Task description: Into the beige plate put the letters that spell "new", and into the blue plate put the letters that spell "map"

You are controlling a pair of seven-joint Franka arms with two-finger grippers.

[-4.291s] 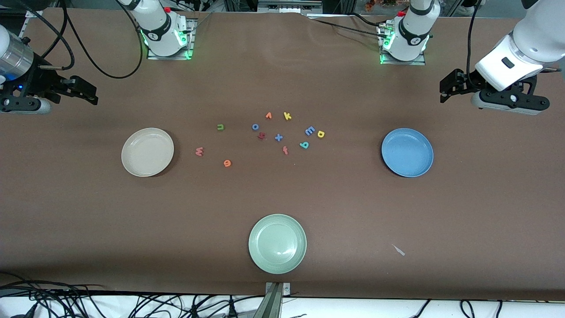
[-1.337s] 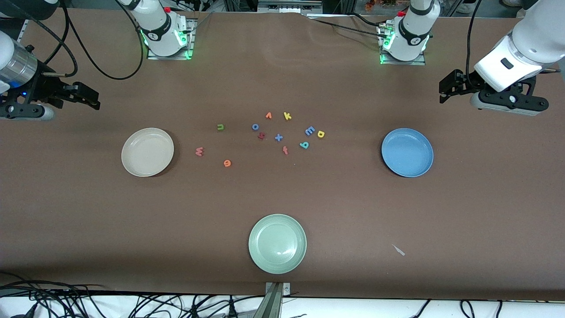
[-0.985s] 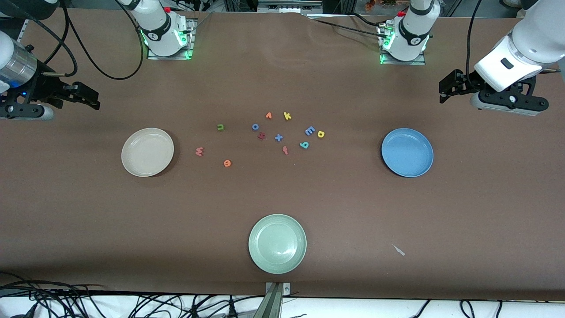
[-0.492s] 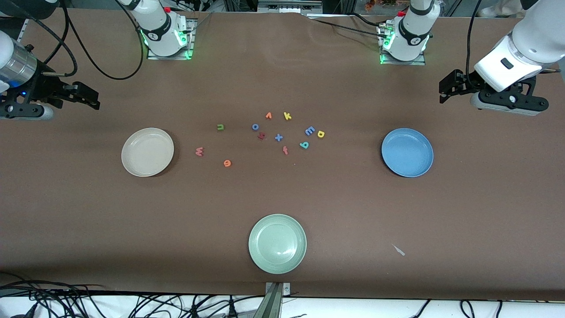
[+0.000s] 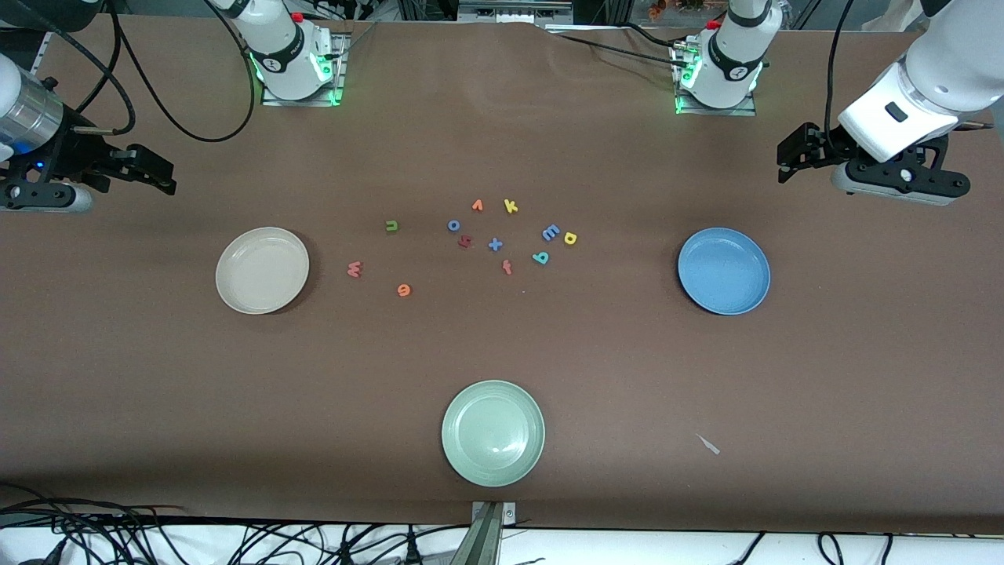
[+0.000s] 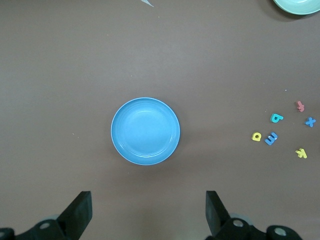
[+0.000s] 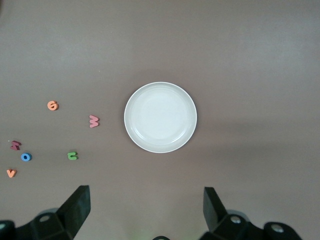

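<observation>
left gripper (image 5: 791, 153): fingers spread wide with nothing between them, raised over bare table at the left arm's end, above the blue plate's end of the cloth; its wrist view looks straight down on that plate.
right gripper (image 5: 149, 165): likewise spread wide and empty, raised over bare table at the right arm's end; its wrist view looks down on the beige plate.
blue plate (image 5: 724, 271): empty, toward the left arm's end of the table, well apart from the letters.
beige plate (image 5: 262, 270): empty, toward the right arm's end, with the w as its closest letter.
letters for "new": green n (image 5: 392, 226), orange e (image 5: 404, 290) and pinkish-red w (image 5: 354, 269) lie loose on the table, spread apart between the beige plate and the main cluster.
letters for "map": light blue m (image 5: 551, 232), teal looped letter (image 5: 540, 256) and yellow looped letter (image 5: 570, 238) sit close together at the cluster's edge toward the blue plate.
other letters: yellow k (image 5: 511, 206), orange v (image 5: 477, 205), blue o (image 5: 453, 225), dark red h (image 5: 465, 242), a blue x (image 5: 495, 244) and a reddish f (image 5: 507, 267) fill the middle.
pale green plate (image 5: 492, 433): empty, nearest the front camera, no part in the task.
progress: nothing placed yet; all six letters remain to be picked and dropped, three per plate. judged from the layout, each arm has its own word close to its own plate.
</observation>
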